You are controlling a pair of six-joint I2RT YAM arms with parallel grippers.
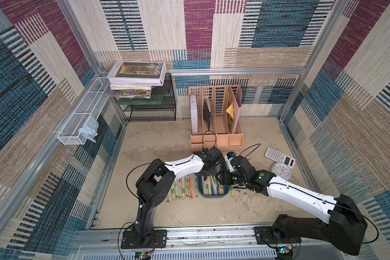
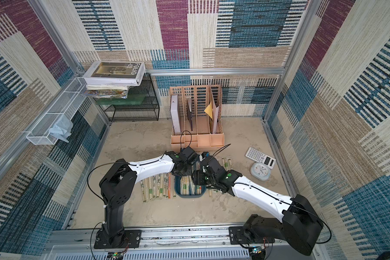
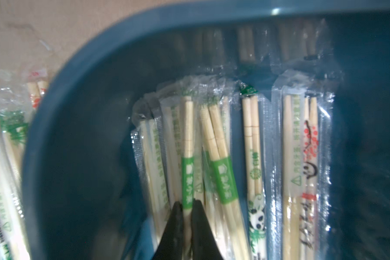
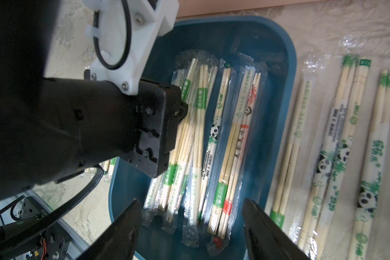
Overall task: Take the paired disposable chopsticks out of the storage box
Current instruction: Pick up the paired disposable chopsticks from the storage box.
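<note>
The left tool (image 3: 187,210) is pinched narrow on one green-banded pair (image 3: 187,175) among the paired disposable chopsticks (image 3: 252,144) lying inside the teal storage box (image 3: 81,74). The right tool (image 4: 190,211) stands wide apart, holding nothing, over one end of the box, with wrapped pairs just ahead of it. More pairs lie on the tabletop (image 3: 54,27) either side of both tools.

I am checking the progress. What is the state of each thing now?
storage box, partly full of wrapped chopstick pairs.
left gripper, shut on a green-banded chopstick pair in it.
right gripper, open, above the box.
chopstick pairs outside, flat on the table beside it.
</note>
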